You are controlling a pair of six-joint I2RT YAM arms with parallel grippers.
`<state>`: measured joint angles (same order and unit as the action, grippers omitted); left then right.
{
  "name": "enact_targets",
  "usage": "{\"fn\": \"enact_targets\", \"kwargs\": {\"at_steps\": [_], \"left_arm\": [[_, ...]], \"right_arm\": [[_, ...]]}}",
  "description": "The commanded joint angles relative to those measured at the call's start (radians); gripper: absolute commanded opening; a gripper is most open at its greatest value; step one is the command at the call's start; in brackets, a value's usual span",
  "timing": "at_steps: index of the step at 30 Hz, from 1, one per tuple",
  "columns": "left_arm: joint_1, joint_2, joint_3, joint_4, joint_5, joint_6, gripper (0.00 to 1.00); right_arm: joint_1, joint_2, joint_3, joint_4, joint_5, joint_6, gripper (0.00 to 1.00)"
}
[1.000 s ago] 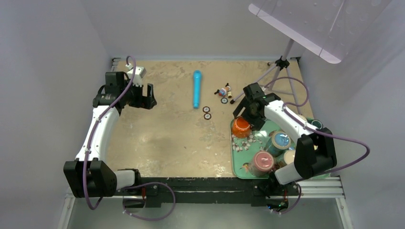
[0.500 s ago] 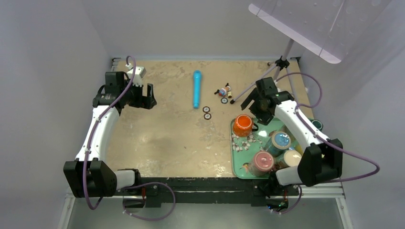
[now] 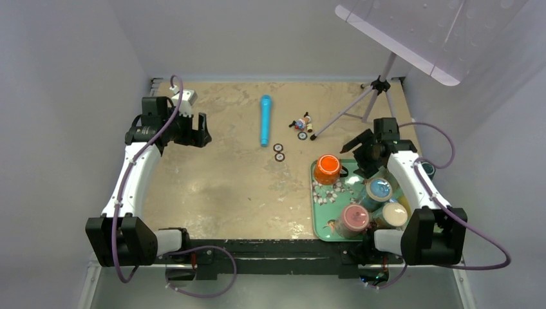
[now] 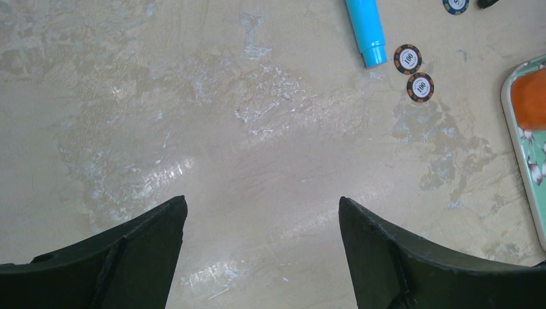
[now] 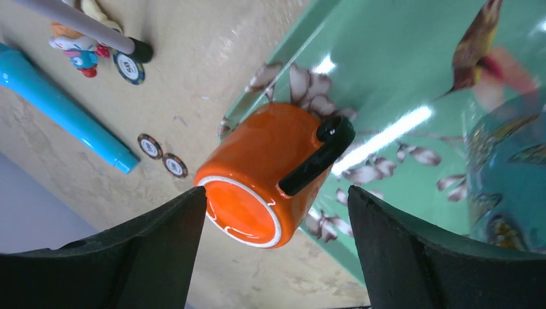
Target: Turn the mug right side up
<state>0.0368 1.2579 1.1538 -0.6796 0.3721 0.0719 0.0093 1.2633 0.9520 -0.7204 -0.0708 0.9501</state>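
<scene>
On the far left corner of a green floral tray (image 3: 317,211), at the right side of the table, an orange mug (image 3: 328,166) with a black handle stood upside down, its ringed base facing up. Three other cups shared the tray nearer the arms: blue cup (image 3: 377,190), pink cup (image 3: 353,219) and cream cup (image 3: 393,214). The right gripper (image 3: 364,154) hung just right of the mug, jaws spread wide, holding nothing and not touching it. At the far left of the table, the left gripper (image 3: 199,132) hovered over bare tan surface, jaws also wide apart and empty. Between the arms, toward the far edge, lay a blue tube (image 3: 264,120), three poker chips (image 3: 279,152) and a small toy figure (image 3: 301,122).
</scene>
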Motion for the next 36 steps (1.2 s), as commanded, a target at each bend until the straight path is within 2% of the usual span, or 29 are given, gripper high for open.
{"fn": "enact_targets", "kwargs": {"at_steps": [1,5,11,18,23,27,29,31,33,36], "left_arm": [[-0.005,-0.013,0.013,0.009,0.036,-0.002,0.9],[-0.008,-0.021,0.002,0.014,0.037,-0.003,0.9],[-0.008,-0.026,0.005,0.019,0.009,-0.001,0.88],[-0.008,-0.022,0.003,0.028,0.008,-0.007,0.88],[-0.008,-0.02,0.007,0.032,0.001,-0.01,0.87],[-0.008,-0.024,0.002,0.036,-0.002,-0.011,0.87],[-0.008,-0.026,-0.001,0.038,-0.003,-0.01,0.87],[-0.008,-0.022,0.0,0.037,-0.004,-0.01,0.87],[-0.008,-0.021,0.001,0.037,-0.005,-0.01,0.87],[-0.008,-0.022,0.004,0.035,-0.004,-0.01,0.87]], "right_arm": [[0.005,-0.015,-0.061,0.096,-0.129,0.3,0.8],[0.003,-0.031,-0.029,0.077,-0.024,0.412,0.77],[0.003,0.061,-0.053,0.022,-0.057,0.455,0.75],[0.004,0.052,-0.073,0.005,-0.029,0.484,0.77],[0.004,0.147,-0.084,0.044,-0.05,0.497,0.71],[0.004,0.202,-0.046,0.015,0.001,0.495,0.64],[0.004,0.207,-0.031,0.02,0.023,0.495,0.58],[0.004,0.217,-0.024,0.046,0.021,0.484,0.47],[0.004,0.228,-0.022,0.069,0.012,0.465,0.23],[0.004,0.234,-0.013,0.085,0.0,0.437,0.05]]}}
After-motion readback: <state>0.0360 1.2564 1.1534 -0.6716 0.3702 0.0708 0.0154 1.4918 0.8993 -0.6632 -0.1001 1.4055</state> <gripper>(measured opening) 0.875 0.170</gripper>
